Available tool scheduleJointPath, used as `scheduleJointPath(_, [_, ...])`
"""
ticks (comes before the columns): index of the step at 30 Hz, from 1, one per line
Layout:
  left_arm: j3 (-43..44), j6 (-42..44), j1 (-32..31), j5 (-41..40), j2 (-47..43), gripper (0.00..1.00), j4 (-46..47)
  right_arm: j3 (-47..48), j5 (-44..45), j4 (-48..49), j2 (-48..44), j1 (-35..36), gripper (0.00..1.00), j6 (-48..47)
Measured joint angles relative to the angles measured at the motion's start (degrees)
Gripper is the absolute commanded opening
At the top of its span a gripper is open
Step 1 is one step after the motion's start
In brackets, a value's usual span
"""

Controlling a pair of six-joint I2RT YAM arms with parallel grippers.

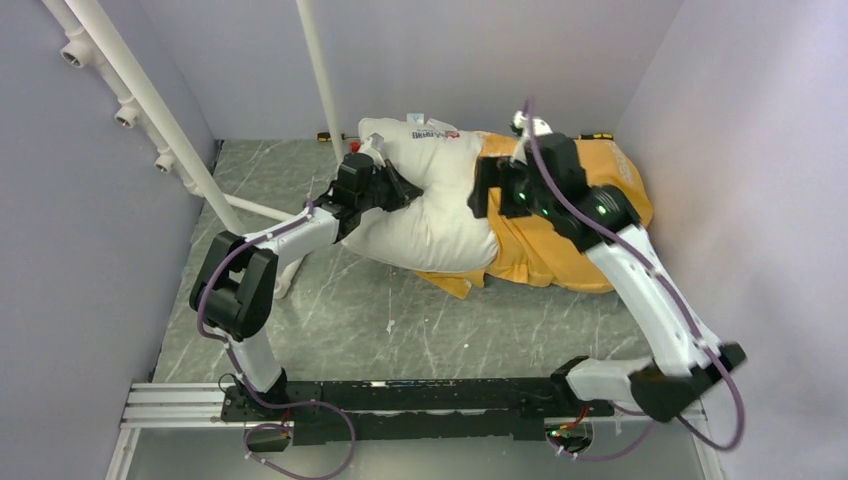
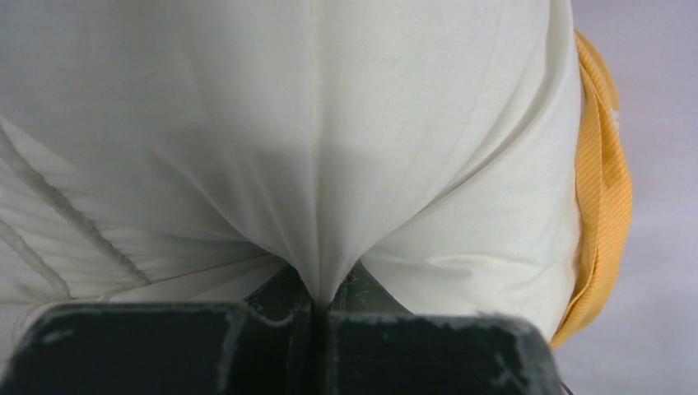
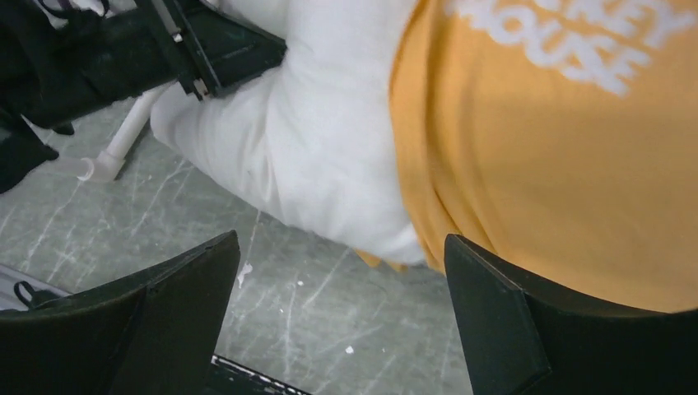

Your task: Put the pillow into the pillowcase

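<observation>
Left wrist: left tool (image 2: 317,303) clamps pillow (image 2: 329,123); right tool (image 3: 339,247) spread wide, seemingly over pillowcase (image 3: 560,164).

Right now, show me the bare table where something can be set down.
Free: the wide strip of table between the pillow and the arm rail, and the far-left corner beside the white pipes. Crowded: far middle and right, covered by the pillowcase.

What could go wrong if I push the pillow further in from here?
The left fingers pinch only a thin fold of the pillow, so a push may pull it free. The right fingers are open over the pillowcase, gripping nothing, so the case may slide along instead of taking the pillow.
</observation>
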Motion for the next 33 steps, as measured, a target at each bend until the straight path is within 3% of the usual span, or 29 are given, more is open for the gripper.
scheduleJointPath(3, [-0.72, 0.13, 0.0, -0.04, -0.42, 0.0, 0.42, -5.81, 2.58, -1.99, -8.74, 0.55, 0.78, 1.29])
scheduleJointPath(6, [-0.85, 0.26, 0.0, 0.0, -0.52, 0.0, 0.57, -13.27, 3.28, -3.3, -13.6, 0.42, 0.67, 3.13])
scheduleJointPath(14, [-0.85, 0.26, 0.0, 0.17, -0.52, 0.0, 0.63, -31.06, 2.03, -0.63, -10.01, -1.07, 0.48, 7.06])
scheduleJointPath(19, [-0.85, 0.35, 0.0, 0.24, -0.52, 0.0, 0.59, -33.62, 4.85, 4.63, -7.65, -3.37, 0.45, 8.09])
scheduleJointPath(24, [-0.85, 1.09, 0.0, 0.28, -0.52, 0.0, 0.61, -33.68, 6.56, 11.87, -6.8, -4.85, 0.49, 8.09])
scheduleJointPath(28, [-0.81, 1.53, 0.0, 0.28, -0.52, 0.0, 0.55, -33.68, 7.28, 15.65, -4.76, -5.14, 0.0, 7.8])
scheduleJointPath(33, [-0.81, 1.66, 0.0, 0.28, -0.63, 0.0, 0.0, -33.53, 7.85, 16.92, -2.6, -5.2, 0.0, 7.17])
